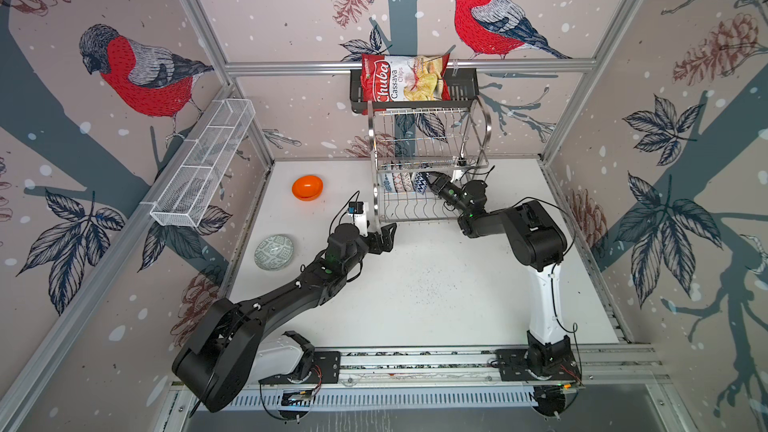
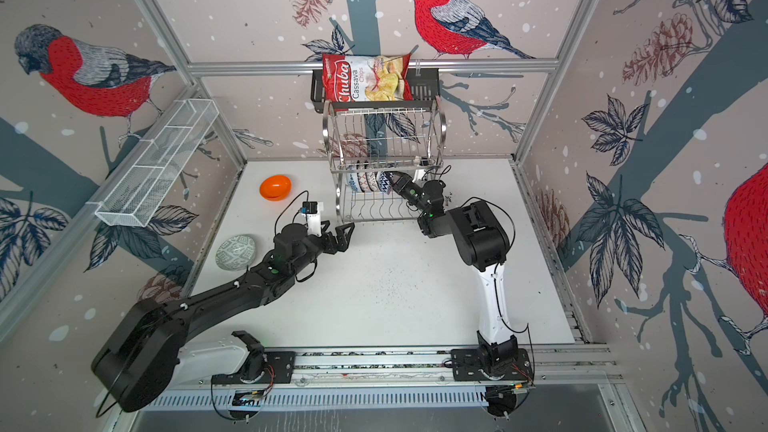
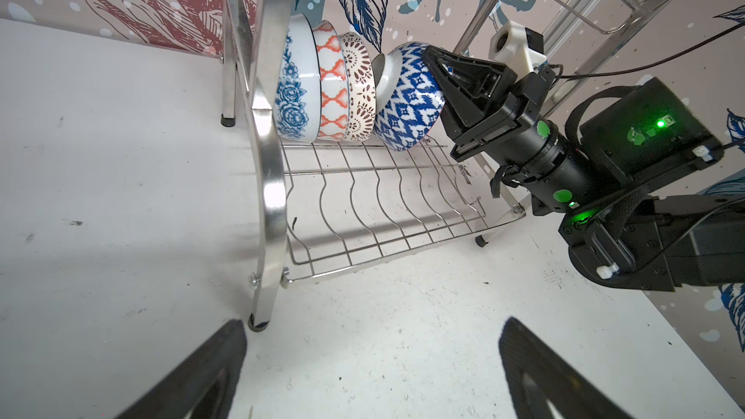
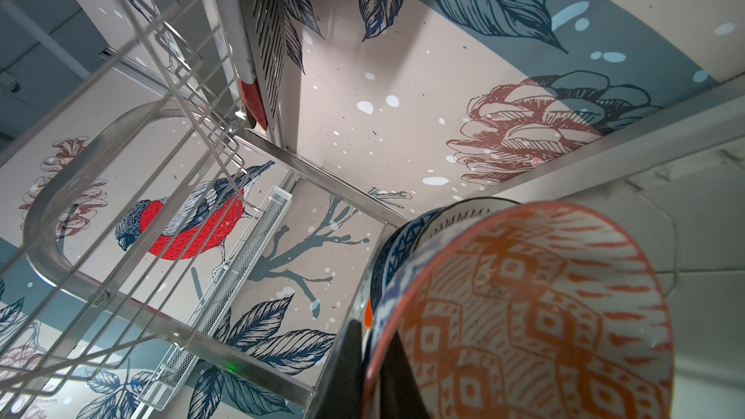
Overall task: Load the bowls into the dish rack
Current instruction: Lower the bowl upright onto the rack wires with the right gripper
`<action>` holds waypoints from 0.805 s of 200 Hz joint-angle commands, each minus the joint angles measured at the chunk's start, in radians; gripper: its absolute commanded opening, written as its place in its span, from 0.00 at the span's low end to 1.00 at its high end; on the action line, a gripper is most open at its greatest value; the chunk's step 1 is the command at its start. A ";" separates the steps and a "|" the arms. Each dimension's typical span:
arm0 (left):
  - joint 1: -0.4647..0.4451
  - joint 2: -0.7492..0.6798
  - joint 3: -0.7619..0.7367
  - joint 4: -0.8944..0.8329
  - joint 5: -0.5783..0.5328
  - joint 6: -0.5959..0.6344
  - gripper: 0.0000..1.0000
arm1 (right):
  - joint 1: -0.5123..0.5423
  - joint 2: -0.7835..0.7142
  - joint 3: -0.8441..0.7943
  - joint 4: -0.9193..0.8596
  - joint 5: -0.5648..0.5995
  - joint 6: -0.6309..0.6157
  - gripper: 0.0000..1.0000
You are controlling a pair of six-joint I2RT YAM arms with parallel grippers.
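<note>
The steel-wire dish rack (image 1: 484,126) (image 2: 441,126) (image 3: 270,155) (image 4: 80,147) stands at the back of the table. On its lower tier three bowls stand on edge: blue-floral (image 3: 294,86), red-white (image 3: 332,86) and dotted (image 3: 358,90). Beside them leans a blue bowl with white triangles (image 3: 407,102) (image 4: 524,316), orange-patterned inside. My right gripper (image 1: 430,178) (image 2: 392,178) (image 3: 431,62) (image 4: 373,356) is shut on its rim. My left gripper (image 1: 388,234) (image 2: 347,234) (image 3: 373,340) hangs open and empty before the rack's left foot. An orange bowl (image 1: 307,187) (image 2: 275,187) and a grey-green bowl (image 1: 274,252) (image 2: 235,252) sit on the table's left.
A long white mesh basket (image 1: 203,164) (image 2: 153,164) hangs on the left wall. A black shelf (image 1: 463,85) with a chips bag (image 1: 405,78) sits above the rack. The rack's upper tier (image 1: 419,139) overhangs the bowls.
</note>
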 commanded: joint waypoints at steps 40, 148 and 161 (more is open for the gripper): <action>0.001 -0.007 0.008 0.004 -0.004 0.013 0.98 | 0.015 0.021 0.025 0.000 0.018 0.008 0.08; 0.001 -0.011 0.008 0.004 -0.008 0.015 0.98 | 0.017 0.059 0.077 -0.022 0.002 -0.008 0.08; 0.001 -0.011 0.008 0.004 -0.008 0.016 0.98 | 0.017 0.066 0.086 -0.024 0.002 -0.007 0.08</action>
